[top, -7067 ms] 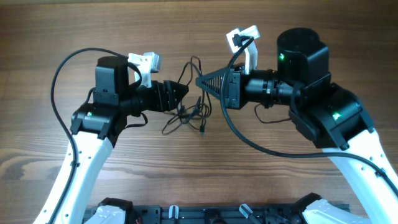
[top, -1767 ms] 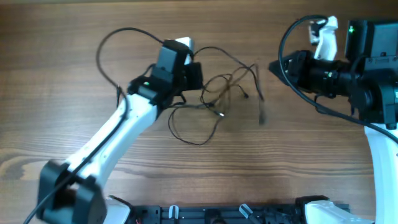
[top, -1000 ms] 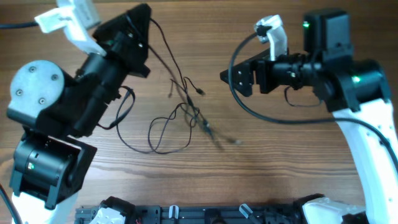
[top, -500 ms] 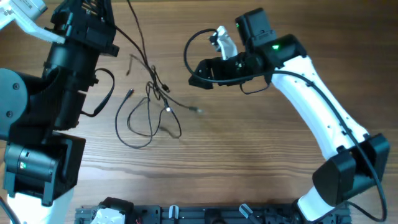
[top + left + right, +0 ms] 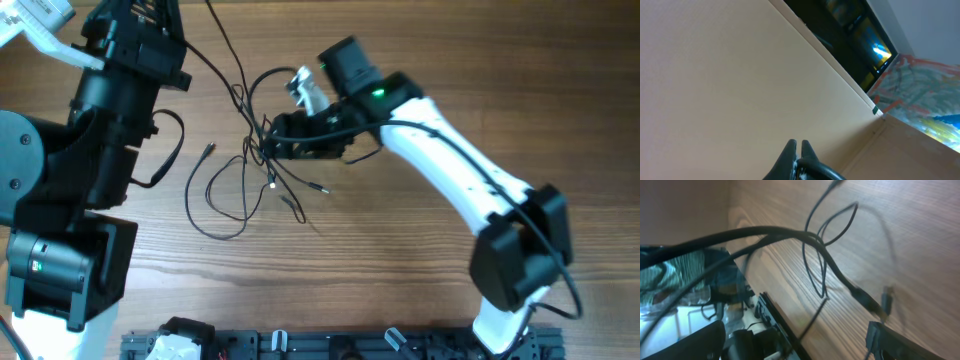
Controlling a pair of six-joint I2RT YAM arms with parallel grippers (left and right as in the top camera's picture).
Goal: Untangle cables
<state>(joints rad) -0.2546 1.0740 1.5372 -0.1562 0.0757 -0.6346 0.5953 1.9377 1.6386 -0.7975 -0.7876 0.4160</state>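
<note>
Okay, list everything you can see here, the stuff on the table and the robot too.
cables: several thin strands, black, tangled on the table left of centre, one strand rising toward the top edge.
table: one, brown wood grain, under everything.
rail: one, black, along the near edge.
left arm: one, black and white, raised at the left; left tool shut, pointing at a beige surface.
right arm: one, white and black, stretched across to the tangle; right tool open there.
</note>
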